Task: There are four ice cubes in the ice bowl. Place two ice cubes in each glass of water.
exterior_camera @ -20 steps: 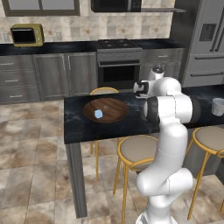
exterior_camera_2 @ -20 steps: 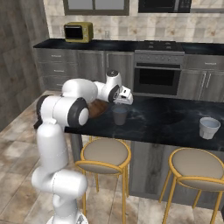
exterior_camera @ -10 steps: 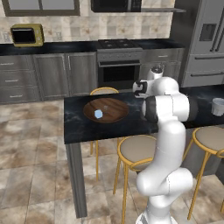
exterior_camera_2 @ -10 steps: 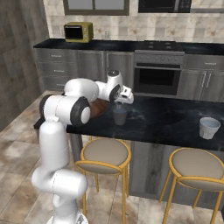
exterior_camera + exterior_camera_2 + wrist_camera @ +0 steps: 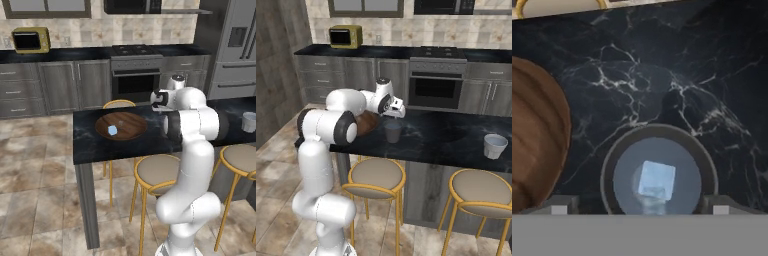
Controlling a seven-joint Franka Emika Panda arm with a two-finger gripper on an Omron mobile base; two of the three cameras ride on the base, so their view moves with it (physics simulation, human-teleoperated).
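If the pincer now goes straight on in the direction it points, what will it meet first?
Most likely the glass of water directly below it. In the hand view the open pincer looks straight down into the glass, where an ice cube sits. Depth is unclear, but probably its fingers would pass outside the rim.

Black marble table (image 5: 456, 145) carries the wooden ice bowl (image 5: 121, 125) at one end, a glass of water (image 5: 392, 132) just beside the bowl, and a second glass (image 5: 494, 146) well apart toward the far end.
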